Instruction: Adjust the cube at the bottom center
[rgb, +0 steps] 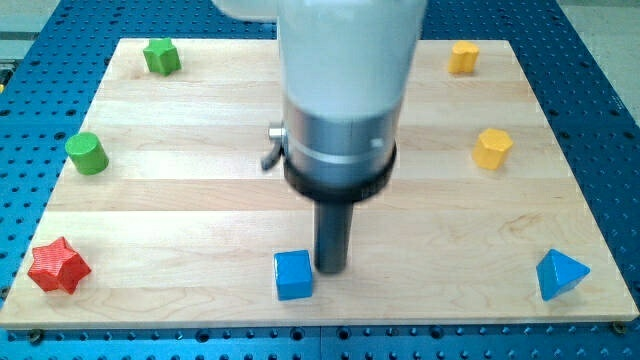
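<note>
A blue cube (293, 274) sits near the bottom centre of the wooden board (200, 200). My tip (331, 270) rests on the board just to the right of the cube, almost touching its upper right edge. The arm's wide grey body hangs above it and hides the board's top centre.
A red star block (58, 266) is at the bottom left. A green cylinder (87, 153) is at the left edge and a green star block (161, 56) at the top left. Yellow blocks sit at the top right (462, 57) and right (491, 148). A blue triangular block (559, 275) is at the bottom right.
</note>
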